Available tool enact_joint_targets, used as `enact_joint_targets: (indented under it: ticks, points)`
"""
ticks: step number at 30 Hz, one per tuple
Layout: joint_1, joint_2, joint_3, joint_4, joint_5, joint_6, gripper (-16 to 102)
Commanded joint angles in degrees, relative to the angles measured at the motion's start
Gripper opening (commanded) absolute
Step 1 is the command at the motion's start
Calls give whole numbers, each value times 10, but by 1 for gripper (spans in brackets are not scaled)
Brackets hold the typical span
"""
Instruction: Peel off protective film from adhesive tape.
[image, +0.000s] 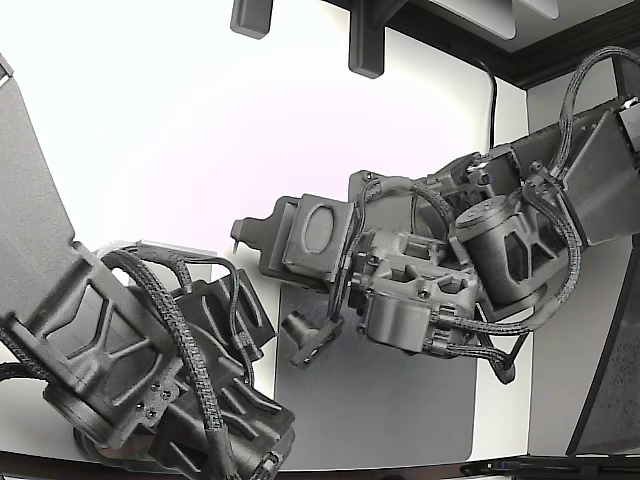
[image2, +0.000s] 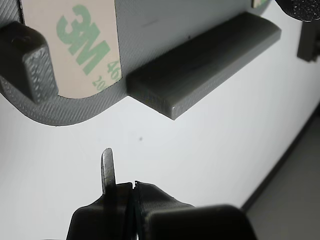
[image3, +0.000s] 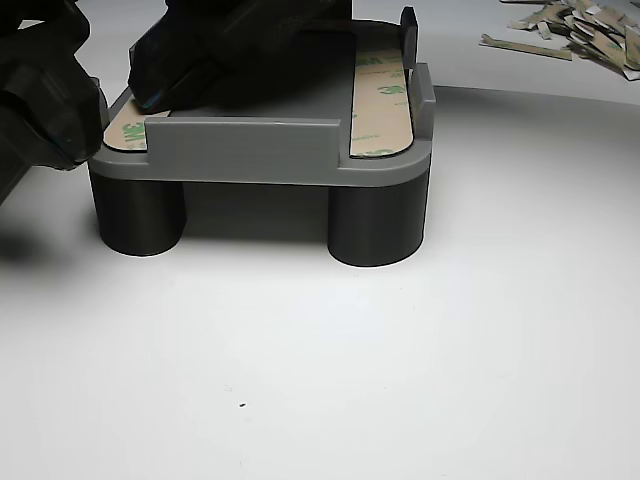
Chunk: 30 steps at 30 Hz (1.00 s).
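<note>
End effector, its two tips pressed together with nothing visibly between them, hovered over the white bench just short of the grey fixture. Ahead of its thin metal tip lay a tape strip, the green-printed protective film in place. A second strip sat across the fixture, and peeled scraps lay well beyond.
</note>
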Motion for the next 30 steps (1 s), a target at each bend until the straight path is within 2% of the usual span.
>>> enact_joint_targets:
  ticks: [1, 9, 30]
  points:
    - [-2, -4, -31, 7, 3, 9, -11]
    - [11, -53, -69, 37, 11, 47, -11]
    - [22, -64, -72, 33, 19, 65, -11]
